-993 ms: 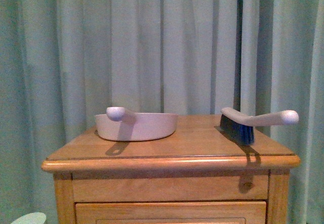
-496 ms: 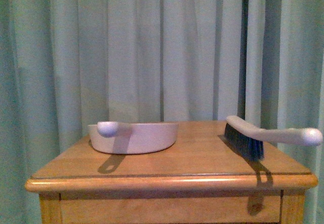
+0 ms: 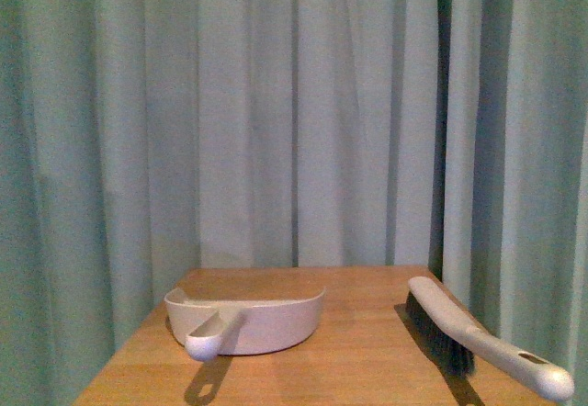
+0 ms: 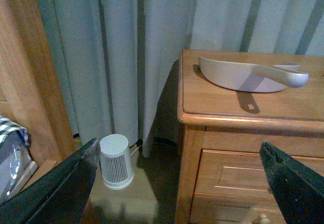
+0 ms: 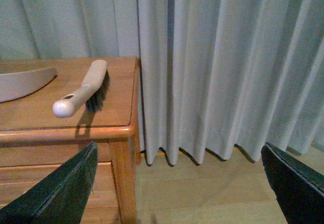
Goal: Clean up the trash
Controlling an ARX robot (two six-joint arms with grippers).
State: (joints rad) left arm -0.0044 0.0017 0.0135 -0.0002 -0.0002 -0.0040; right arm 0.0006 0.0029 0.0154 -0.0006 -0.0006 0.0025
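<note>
Compared against the front view of half a second ago: found the bench point(image 3: 358, 360) lower in frame, with its front edge and drawer face now cut off below. Found the dustpan point(image 3: 262, 310) shifted down to 7 o'clock and seen more from above, its interior now showing. Found the brush point(image 3: 441, 319) dropped to 5 o'clock, handle tip near the frame corner. Detected no shift of either item on the bench top itself; recorded them well apart.

Materials and shapes: logged the bench as varnished honey-coloured wood with a rounded moulded lip. Logged the dustpan as smooth beige-pink plastic, shallow, curved at the back wall, with a stubby round-ended handle pointing to 7 o'clock. Logged the brush as plastic of the same colour, long and slim, with dark bristles down on the wood and a slot near the handle end. Logged a pale green pleated curtain point(image 3: 294, 112) behind. Logged a small white ribbed canister point(image 4: 116, 161) on the floor beside the bench.

Left end effector point(image 4: 178, 144): found released, dark fingers point(image 4: 61, 188) spread wide, holding nothing. Right end effector point(image 5: 179, 145): likewise released and empty.

Trash: cannot tell its location from any view.
</note>
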